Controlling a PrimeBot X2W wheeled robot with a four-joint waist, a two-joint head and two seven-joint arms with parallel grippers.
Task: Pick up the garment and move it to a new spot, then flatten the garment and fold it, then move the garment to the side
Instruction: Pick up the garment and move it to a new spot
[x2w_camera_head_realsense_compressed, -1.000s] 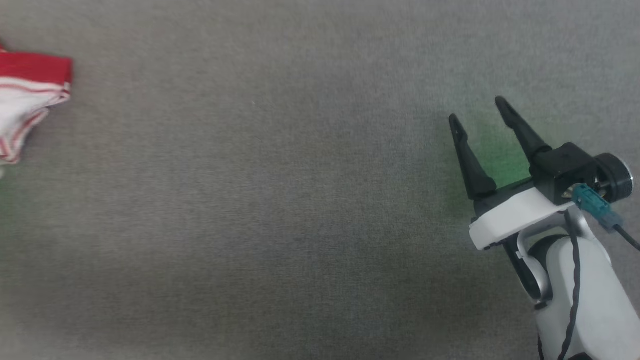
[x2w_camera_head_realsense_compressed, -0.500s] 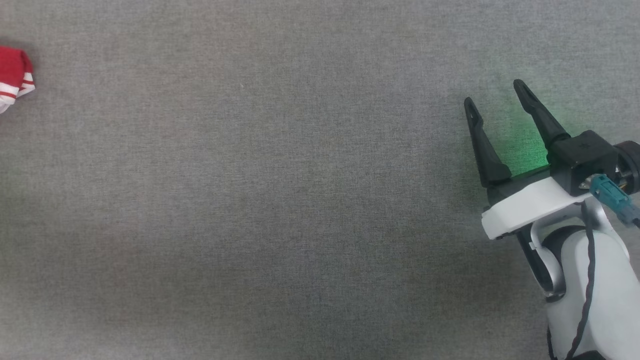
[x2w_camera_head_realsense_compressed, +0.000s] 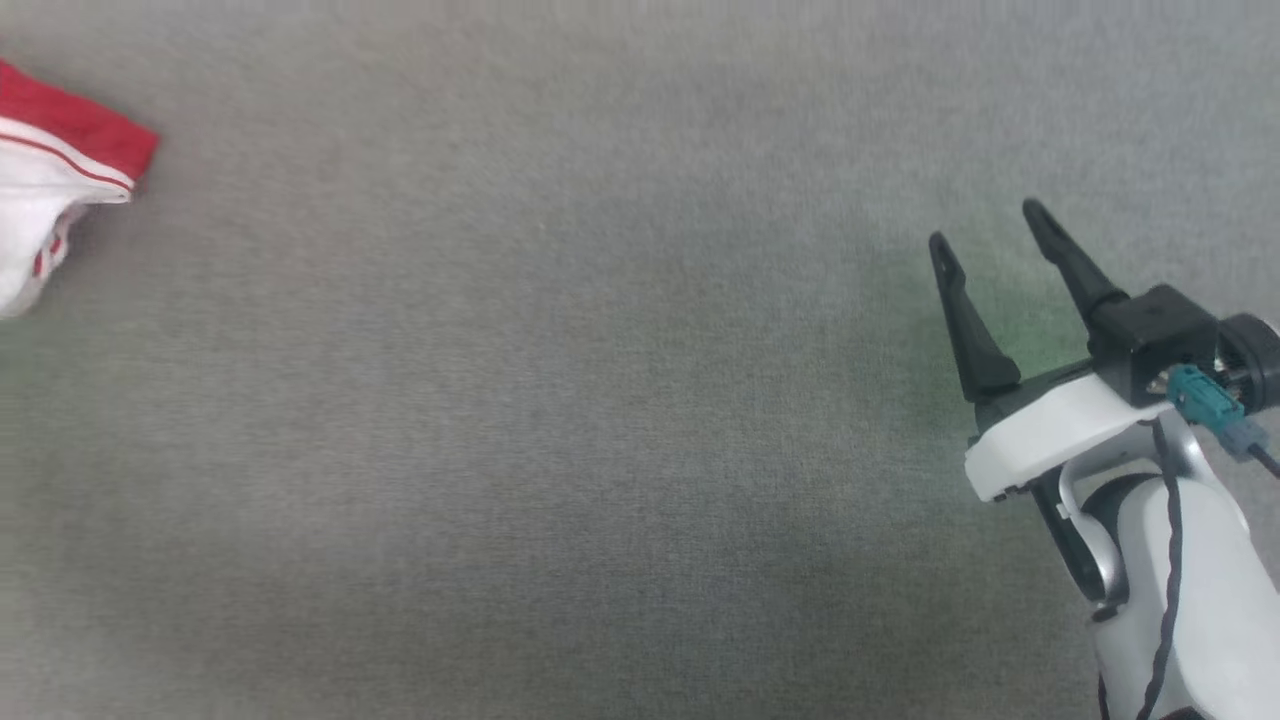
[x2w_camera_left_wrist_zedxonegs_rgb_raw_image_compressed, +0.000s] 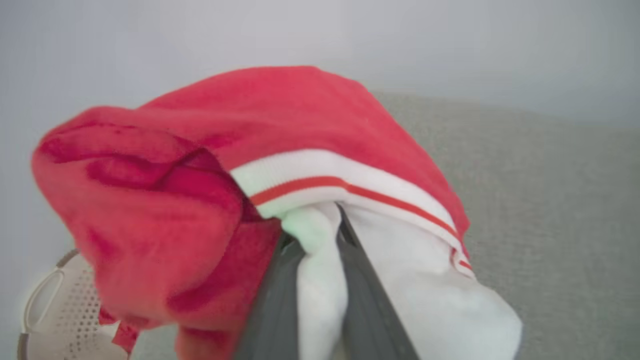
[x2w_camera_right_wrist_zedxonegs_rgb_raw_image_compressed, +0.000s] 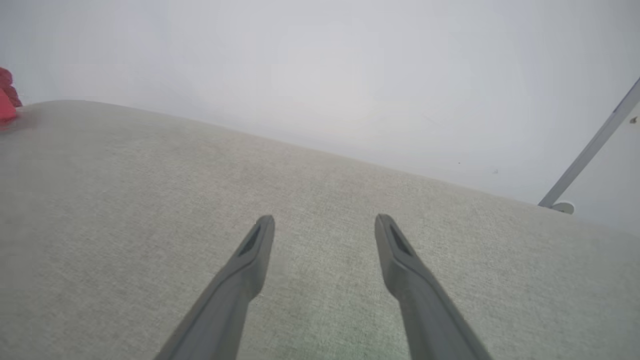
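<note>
At the grey worktop's (x2w_camera_head_realsense_compressed: 560, 400) left edge, our left gripper (x2w_camera_left_wrist_zedxonegs_rgb_raw_image_compressed: 318, 250) pinches the white sleeve of the red-and-white jersey (x2w_camera_left_wrist_zedxonegs_rgb_raw_image_compressed: 280, 125), bunched and lifted, apparently for carrying to a new spot. Our right gripper (x2w_camera_head_realsense_compressed: 985, 225) waits spread wide near the right edge. Below the cloth sits a pale perforated basket (x2w_camera_left_wrist_zedxonegs_rgb_raw_image_compressed: 55, 310), its contents hidden.

Garment (x2w_camera_head_realsense_compressed: 60, 170): seen at 10 o'clock, cut off by the left edge; a red band is shown over bunched white fabric with a thin red stripe.
Right gripper (x2w_camera_head_realsense_compressed: 984, 224): placed at 3 o'clock, well apart from the garment; the fingers are spread wide and pointed toward 11 o'clock.
Surface (x2w_camera_head_realsense_compressed: 560, 400): grey woven cloth, tinted faintly green around the fingers.
Forearm (x2w_camera_head_realsense_compressed: 1190, 590): white, fitted with a teal connector (x2w_camera_head_realsense_compressed: 1195, 398).
</note>
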